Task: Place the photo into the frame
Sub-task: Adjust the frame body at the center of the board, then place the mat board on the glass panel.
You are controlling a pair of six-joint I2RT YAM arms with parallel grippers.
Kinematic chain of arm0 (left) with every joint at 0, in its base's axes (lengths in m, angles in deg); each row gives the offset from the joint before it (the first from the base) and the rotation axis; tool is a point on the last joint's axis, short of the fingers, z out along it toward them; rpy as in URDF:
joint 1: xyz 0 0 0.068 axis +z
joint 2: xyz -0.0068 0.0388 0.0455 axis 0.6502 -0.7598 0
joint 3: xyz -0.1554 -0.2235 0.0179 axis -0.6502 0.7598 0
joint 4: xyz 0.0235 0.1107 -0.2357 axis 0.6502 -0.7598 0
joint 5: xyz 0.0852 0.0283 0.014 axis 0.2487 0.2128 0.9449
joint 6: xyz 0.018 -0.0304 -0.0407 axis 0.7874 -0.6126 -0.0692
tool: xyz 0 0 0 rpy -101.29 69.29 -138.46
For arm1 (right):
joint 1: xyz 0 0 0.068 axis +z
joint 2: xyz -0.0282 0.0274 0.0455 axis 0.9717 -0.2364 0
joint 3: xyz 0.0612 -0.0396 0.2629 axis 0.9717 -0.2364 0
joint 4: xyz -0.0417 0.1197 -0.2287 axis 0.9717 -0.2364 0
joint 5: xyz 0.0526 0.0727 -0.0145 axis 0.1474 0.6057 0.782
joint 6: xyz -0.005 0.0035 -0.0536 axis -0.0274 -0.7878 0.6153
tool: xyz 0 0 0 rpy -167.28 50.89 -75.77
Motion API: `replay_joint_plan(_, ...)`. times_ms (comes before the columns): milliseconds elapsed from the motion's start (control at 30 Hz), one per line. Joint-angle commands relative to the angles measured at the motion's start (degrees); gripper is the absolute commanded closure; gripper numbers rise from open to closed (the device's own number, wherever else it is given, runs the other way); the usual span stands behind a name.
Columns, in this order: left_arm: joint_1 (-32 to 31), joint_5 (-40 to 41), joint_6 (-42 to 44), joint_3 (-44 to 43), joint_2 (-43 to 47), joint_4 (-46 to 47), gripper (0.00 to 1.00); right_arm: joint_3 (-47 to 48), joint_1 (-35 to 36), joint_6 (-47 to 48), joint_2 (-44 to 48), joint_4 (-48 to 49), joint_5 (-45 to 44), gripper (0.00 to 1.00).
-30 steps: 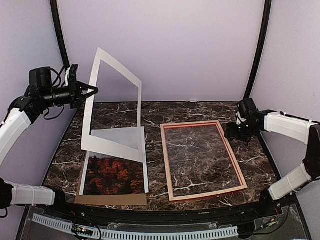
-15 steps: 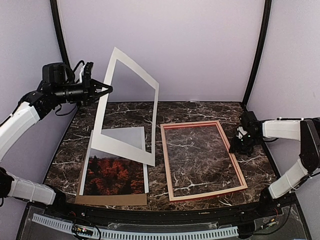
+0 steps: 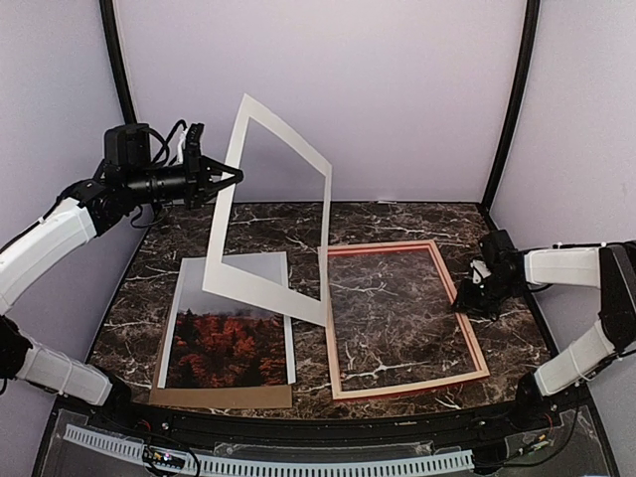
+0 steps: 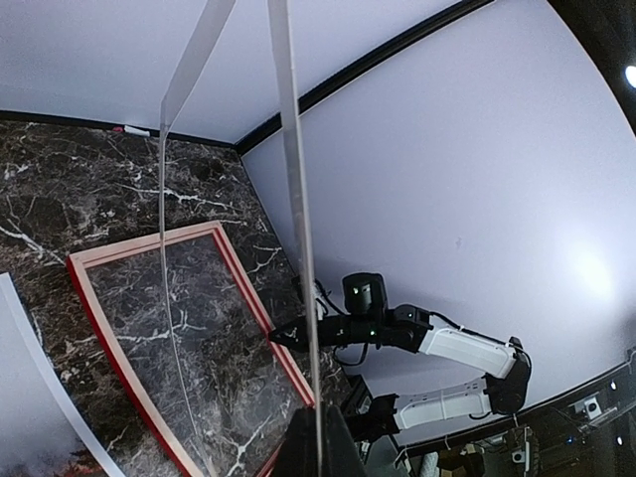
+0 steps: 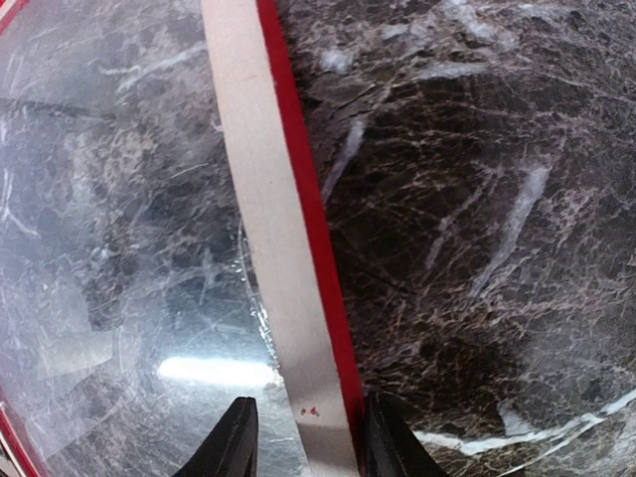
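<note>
Two jobs at once: the left gripper (image 3: 231,177), clamped on the white mat (image 3: 226,214), holds it tilted clear of the photo (image 3: 231,343) lying face up on the backing board (image 3: 219,397), while the right gripper (image 5: 303,442) sits part-open astride the frame (image 3: 378,246)'s right rail, to slide it to the left.

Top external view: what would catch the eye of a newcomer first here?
The white mat is held up tilted above the marble table, pinched at its left edge by the left gripper. Right of it the red frame lies flat, the right gripper astride its right rail. The photo of orange trees lies at the near left.
</note>
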Motion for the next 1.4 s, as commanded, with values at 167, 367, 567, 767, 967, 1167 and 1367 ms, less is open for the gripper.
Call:
replay_joint_plan(167,-7.8,4.6,-8.6,0.2,-4.6,17.0,1.0,-5.0,4.5,-6.2,6.0,7.9,12.9,0.64)
replay_joint_plan(367,-14.3,5.6,-12.8,-1.7,-11.4,24.4,1.0,-4.5,5.5,-6.3,8.7,6.0,9.1,0.54)
replay_joint_plan(567,-21.3,5.5,-18.0,-5.0,-19.3,33.1,1.0,-1.1,1.6,-5.9,13.0,1.4,4.5,0.44)
replay_joint_plan(767,-23.7,9.0,-26.3,1.0,-25.3,42.9,1.0,0.6,-2.7,-4.4,14.8,-1.1,3.4,0.43)
replay_joint_plan(967,-23.7,13.2,-26.3,7.1,-29.2,41.1,1.0,0.4,-3.3,-3.8,14.4,-1.2,4.0,0.42)
replay_joint_plan(1167,-23.6,16.2,-25.8,11.3,-33.3,41.6,1.0,0.1,-3.3,-3.8,13.2,-0.3,5.1,0.42)
replay_joint_plan(1367,-23.7,19.4,-22.3,12.8,-34.4,36.7,1.0,-0.3,-3.3,-3.4,12.4,-0.1,5.5,0.42)
